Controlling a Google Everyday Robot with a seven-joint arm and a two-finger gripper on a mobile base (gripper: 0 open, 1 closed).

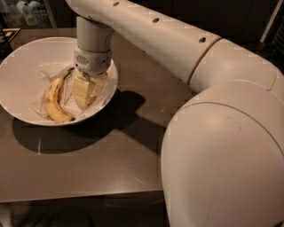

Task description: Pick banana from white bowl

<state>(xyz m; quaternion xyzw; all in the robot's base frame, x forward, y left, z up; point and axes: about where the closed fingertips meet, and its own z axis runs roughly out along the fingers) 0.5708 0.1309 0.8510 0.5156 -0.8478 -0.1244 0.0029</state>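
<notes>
The white bowl (26, 66) stands at the table's left, lined with crumpled white paper. A yellow banana (54, 99) with brown spots lies curved on the paper, left of centre. My gripper (88, 91) reaches down into the bowl from above, just right of the banana and beside it. Its pale fingers (82, 91) stand apart with part of a second banana between them, low over the paper near the bowl's right wall. The banana is not held.
The bowl rests on a dark brown table (111, 164) whose front edge runs along the bottom. My large white arm (213, 133) fills the right half of the view. Dark shelving with bottles (26, 13) stands behind the table.
</notes>
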